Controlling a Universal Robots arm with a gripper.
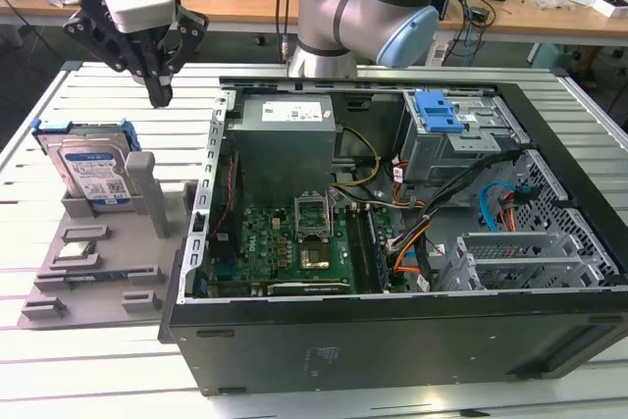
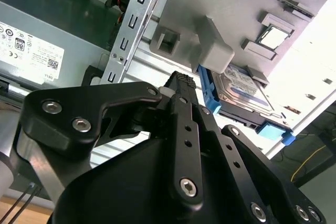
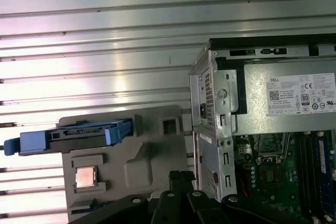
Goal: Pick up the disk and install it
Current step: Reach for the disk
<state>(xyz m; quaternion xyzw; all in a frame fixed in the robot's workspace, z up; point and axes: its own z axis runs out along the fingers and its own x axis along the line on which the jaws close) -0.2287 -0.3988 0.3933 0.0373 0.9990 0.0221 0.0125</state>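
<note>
Approach step, judging by the layout. Disk (image 1: 93, 169) upright in holder (image 1: 98, 262), near tabletop (image 1: 39, 360) edge at the exterior view's left. Gripper (image 1: 159, 95) above holder, just beside disk, fingers pressed together, pinching nothing. To do well: spread fingers before descending, centre over disk's top edge, square to flat faces, keep off holder's post (image 1: 142, 188) just beside disk.

A flat silver disk in a blue plastic frame (image 3: 73, 136) stands on edge in a grey plastic holder (image 3: 152, 150) on the ribbed metal desk (image 3: 105, 51). A small square silver chip (image 3: 86, 177) is seated nearby, and an open grey computer case (image 3: 210, 108) stands just beside the holder. The black end effector (image 3: 181, 177) hangs above, empty.
</note>
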